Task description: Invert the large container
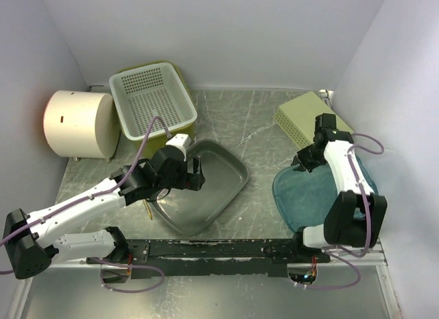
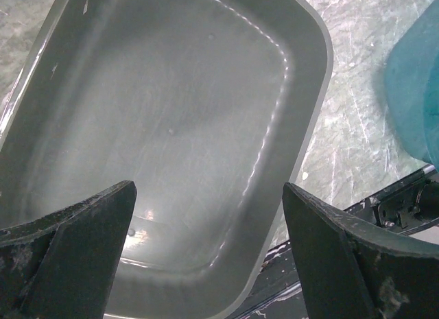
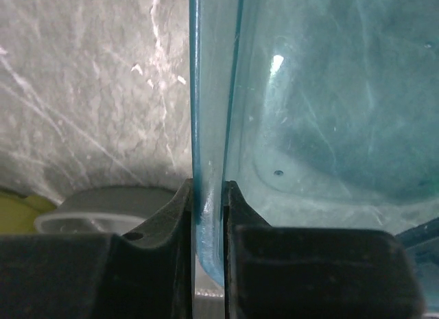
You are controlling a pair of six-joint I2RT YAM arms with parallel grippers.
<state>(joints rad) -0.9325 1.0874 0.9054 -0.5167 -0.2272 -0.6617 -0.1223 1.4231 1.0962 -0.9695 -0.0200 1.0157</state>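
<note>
Right gripper (image 3: 208,190) pinches the teal container (image 3: 329,113) by its rim, between its 2 fingers. Left gripper (image 2: 209,188) hangs spread over the grey tray (image 2: 317,79).

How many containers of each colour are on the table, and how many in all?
Cream: 1, the round cream drum
White: 1, the white perforated plastic basket
Yellow-green: 2, the yellow-green bin under that basket and the pale yellow-green slotted crate
Grey: 1, the grey rectangular tub
Teal: 1, the teal plastic tub
Total: 6
</note>
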